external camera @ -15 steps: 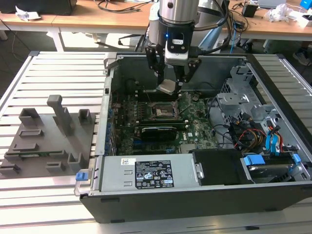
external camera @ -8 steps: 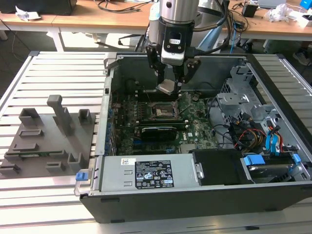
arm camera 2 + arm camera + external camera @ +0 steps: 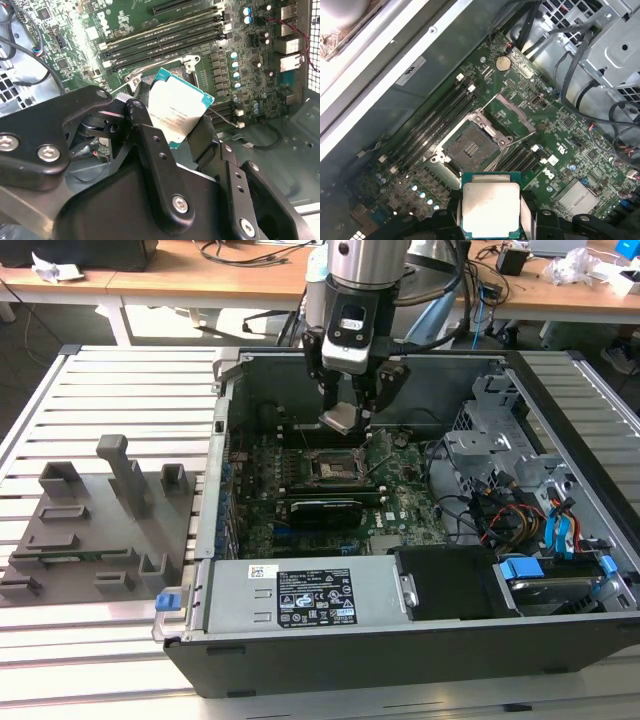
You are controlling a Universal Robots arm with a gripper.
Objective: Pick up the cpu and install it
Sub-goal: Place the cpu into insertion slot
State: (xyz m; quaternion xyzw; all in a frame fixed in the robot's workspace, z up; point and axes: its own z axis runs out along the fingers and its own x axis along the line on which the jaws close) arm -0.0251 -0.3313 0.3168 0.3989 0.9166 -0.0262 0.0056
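The slatted metal table [image 3: 120, 380] carries an open computer case [image 3: 400, 640] lying on its side, so the board inside faces up and the arm can come at it from above. Every place here is given from the socket [image 3: 470, 147], the black square frame near the middle of the green motherboard [image 3: 400, 510].

The grey tray [image 3: 95, 530] of plastic blocks lies well apart from the socket, outside the case on the exterior view's left. Its upright posts and recesses look made to hold parts ready for pick-up.

The power supply [image 3: 300, 595] sits inside the case, near the socket on the side towards the exterior camera.

1 arm reaches down into the case, and its gripper [image 3: 346, 412] hangs above the socket, offset towards the far wall of the case. The 2 fingers are clamped on the cpu [image 3: 339, 419], gripping opposite edges, which I judge leaves the underside free to meet the socket.

Memory slots [image 3: 437, 122] run just beside the socket in parallel rows. The socket's metal load plate [image 3: 512, 112] is swung open and lies beside it, leaving the contact field bare to receive the chip.

The cpu, seen in both wrist views [image 3: 491, 207] [image 3: 177, 112], is off the board, silvery plate up, above the socket and short of lining up with it. It is tilted in the exterior view.
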